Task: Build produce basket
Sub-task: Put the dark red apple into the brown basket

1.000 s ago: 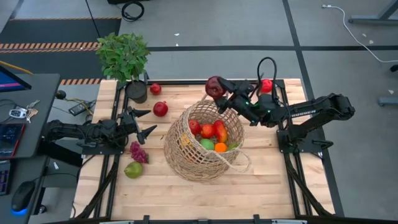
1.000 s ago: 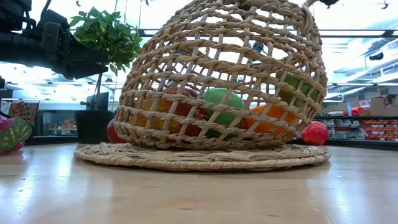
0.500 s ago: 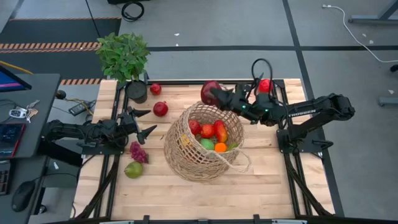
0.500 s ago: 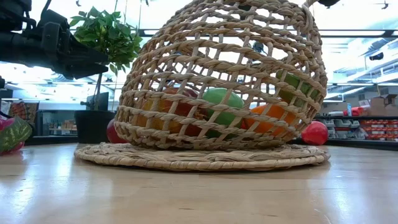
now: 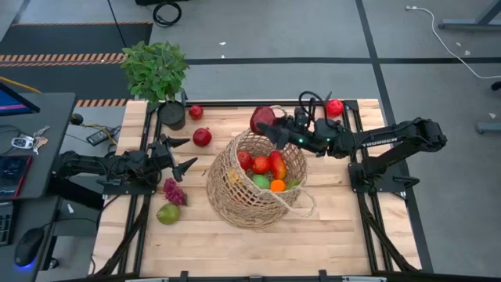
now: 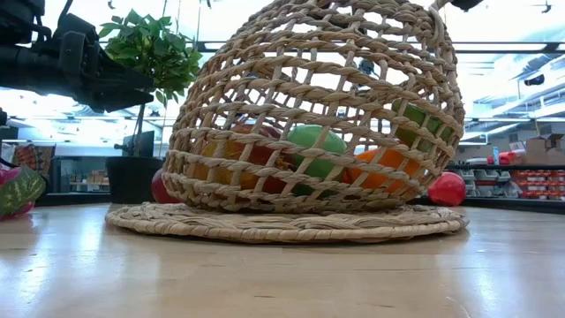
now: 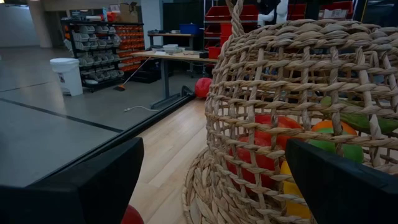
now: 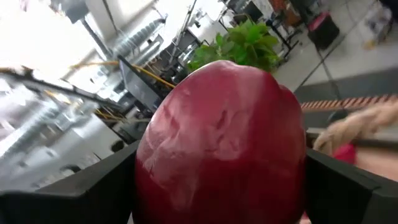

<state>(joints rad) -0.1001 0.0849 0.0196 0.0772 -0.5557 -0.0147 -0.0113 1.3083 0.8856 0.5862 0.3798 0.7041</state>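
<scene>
Centrally on the wooden table (image 5: 235,247), the wicker basket (image 5: 235,192) is seen lying tipped, its mouth turned toward the right and far side. Several pieces of produce are held inside it: a red piece (image 5: 261,164), a red-and-yellow piece (image 5: 278,166), a green one (image 5: 261,182) and an orange one (image 5: 277,186). A dark red fruit (image 5: 262,119) is held just above the basket's far rim, pinched between the widely spread fingers of the right gripper (image 5: 270,125); in the right wrist view the fruit (image 8: 221,143) is seen filling the space between the two dark fingers (image 8: 348,186). More produce is left on the table outside the basket: a red fruit (image 5: 202,137) and a smaller red one (image 5: 196,111) to the far left, a bunch of purple grapes (image 5: 173,190) and a green pear (image 5: 167,213) to the near left, and a red fruit (image 5: 335,107) at the far right. The left gripper (image 5: 182,153) is held over the table to the left of the basket, apart from it, with its jaws spread and nothing between them. A potted green plant (image 5: 155,70) is placed at the far left corner.
</scene>
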